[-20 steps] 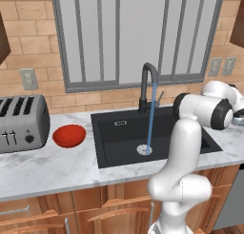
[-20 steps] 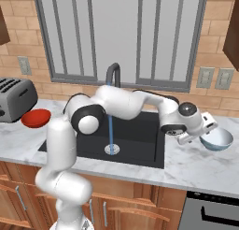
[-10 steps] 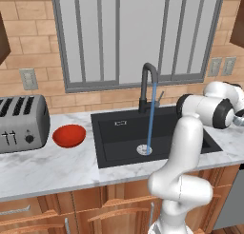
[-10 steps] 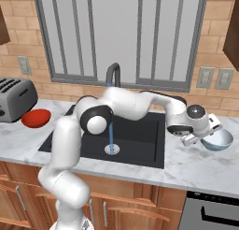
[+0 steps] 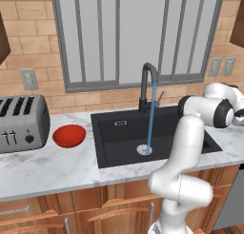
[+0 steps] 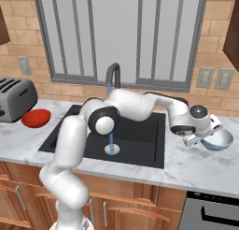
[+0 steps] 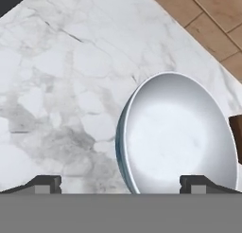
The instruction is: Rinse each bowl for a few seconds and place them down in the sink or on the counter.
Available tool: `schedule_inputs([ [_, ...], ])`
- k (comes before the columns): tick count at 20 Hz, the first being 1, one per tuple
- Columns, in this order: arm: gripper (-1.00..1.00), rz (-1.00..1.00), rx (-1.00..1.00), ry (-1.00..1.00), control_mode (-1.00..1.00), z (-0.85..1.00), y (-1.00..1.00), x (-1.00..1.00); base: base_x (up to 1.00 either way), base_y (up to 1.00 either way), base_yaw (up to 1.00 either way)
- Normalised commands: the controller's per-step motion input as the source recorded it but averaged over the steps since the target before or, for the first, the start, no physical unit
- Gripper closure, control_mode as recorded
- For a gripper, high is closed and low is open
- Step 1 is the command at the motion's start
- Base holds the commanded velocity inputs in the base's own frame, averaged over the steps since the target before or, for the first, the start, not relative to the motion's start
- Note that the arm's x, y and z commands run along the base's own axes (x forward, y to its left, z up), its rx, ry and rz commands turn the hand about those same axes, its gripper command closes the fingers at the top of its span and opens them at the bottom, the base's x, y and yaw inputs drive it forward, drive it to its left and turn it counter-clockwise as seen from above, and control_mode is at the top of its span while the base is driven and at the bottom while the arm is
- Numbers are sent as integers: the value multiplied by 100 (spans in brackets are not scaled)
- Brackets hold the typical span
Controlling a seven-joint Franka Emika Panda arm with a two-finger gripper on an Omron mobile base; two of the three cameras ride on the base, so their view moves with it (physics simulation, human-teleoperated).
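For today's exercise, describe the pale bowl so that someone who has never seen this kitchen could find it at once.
Start at the black sink set in the marble counter below the window. The pale bowl sits on the counter to the right of the sink, just beyond the open gripper. Unlike the red bowl by the toaster on the other side, it is whitish inside with a bluish outside.

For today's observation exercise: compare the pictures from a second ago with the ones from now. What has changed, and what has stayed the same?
The gripper has swung further right over the white marble counter, away from the black sink, closing in on the pale blue-white bowl. Its jaws stay open, with nothing held. The bowl stays put, the glossy red bowl stays beside the silver toaster, and water keeps running from the dark faucet.
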Motion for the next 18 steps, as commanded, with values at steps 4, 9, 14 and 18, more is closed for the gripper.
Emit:
schedule_inputs([
  [4, -100, 3, 0, 3, -100, -16, -7, 24, 0, 0, 0],
  [9, -100, 3, 0, 2, -100, -15, -10, 24, 0, 0, 0],
  [14, -100, 3, 1, 2, -100, -13, -12, 23, 0, 0, 0],
  [18, -100, 3, 0, 2, -100, -14, -11, 21, 0, 0, 0],
])
